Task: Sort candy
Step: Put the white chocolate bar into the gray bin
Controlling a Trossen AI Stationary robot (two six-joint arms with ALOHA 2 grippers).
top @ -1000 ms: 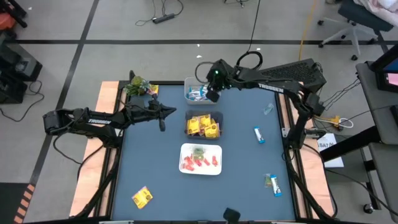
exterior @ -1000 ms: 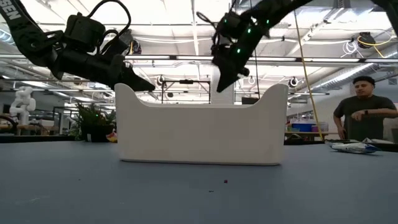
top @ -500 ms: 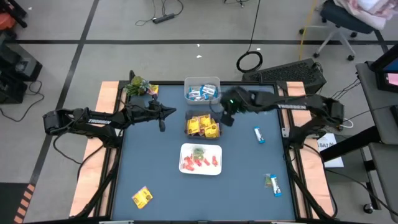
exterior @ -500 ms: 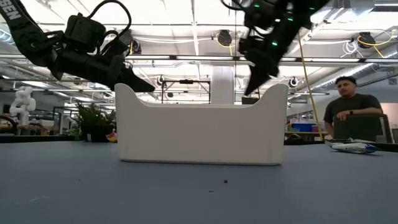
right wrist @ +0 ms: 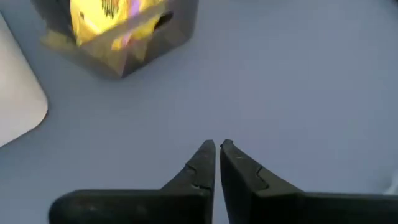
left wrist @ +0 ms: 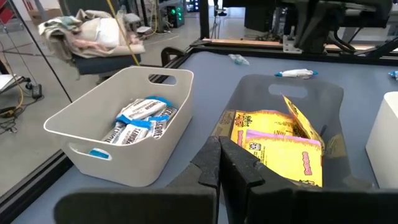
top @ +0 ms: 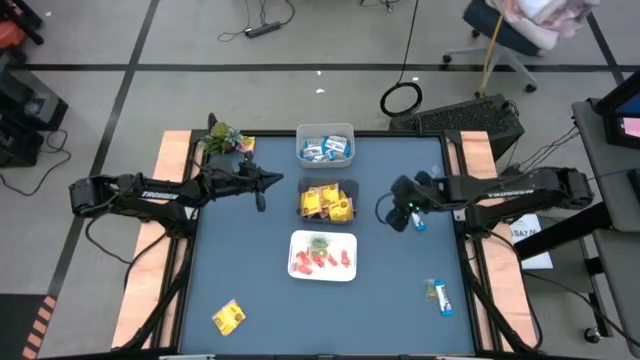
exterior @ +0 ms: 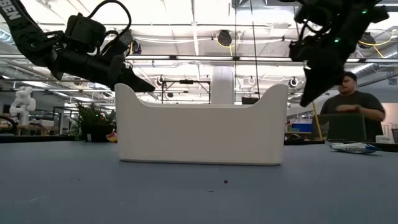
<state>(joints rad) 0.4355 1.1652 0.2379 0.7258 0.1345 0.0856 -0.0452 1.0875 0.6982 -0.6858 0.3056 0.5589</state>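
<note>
The left pincer [top: 262, 182] waits closed and empty left of the bins. Down the bench's [top: 250, 260] middle, far to near, blue-and-white bars fill the white bin [top: 325, 146], yellow packets the grey bin [top: 328, 201], red pieces the tray [top: 322, 255]. The right pincer [top: 399, 216], closed and empty, hovers beside a loose bar [top: 416, 217], likely its next pick; a yellow packet [top: 229, 317] and another bar [top: 441, 296] lie unsorted near the front edge.

White "TROSSEN" lettering runs along the left arm [top: 150, 193] and, fainter, the right arm [top: 500, 184].
</note>
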